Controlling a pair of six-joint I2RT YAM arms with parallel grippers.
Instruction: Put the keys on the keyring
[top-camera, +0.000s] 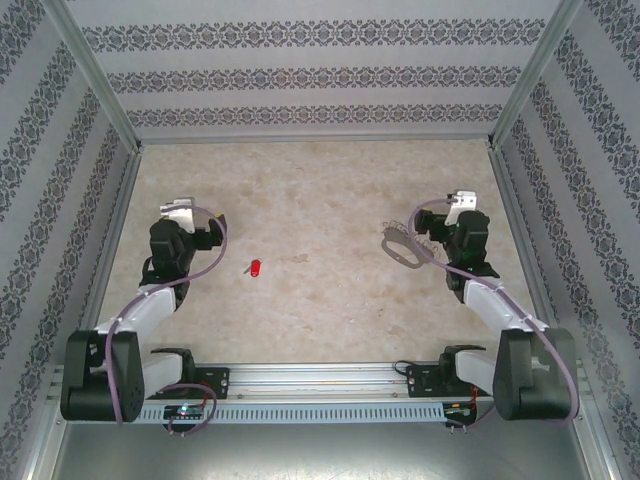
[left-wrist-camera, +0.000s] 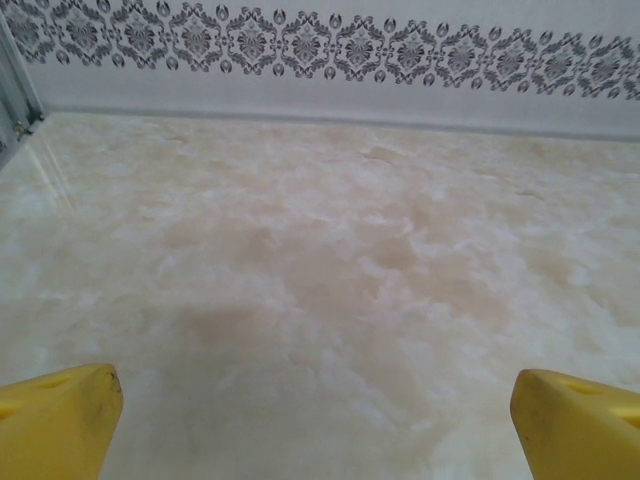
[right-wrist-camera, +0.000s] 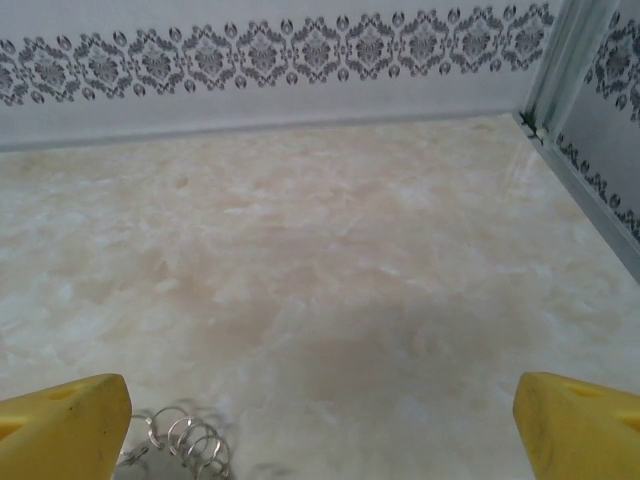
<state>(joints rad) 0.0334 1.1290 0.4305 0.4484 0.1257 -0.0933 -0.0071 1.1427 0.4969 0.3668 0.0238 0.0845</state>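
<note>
Keys (top-camera: 256, 267) are seen lying loose on the table (top-camera: 320, 180), well apart from the keyring (top-camera: 400, 245) beside the right gripper (right-wrist-camera: 320, 412); it and the left gripper (left-wrist-camera: 315, 410) are spread wide, nothing held, nothing yet joined.

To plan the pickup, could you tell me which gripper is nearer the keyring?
The right gripper: the keyring lies just beside it, while the left gripper is across the table.
</note>
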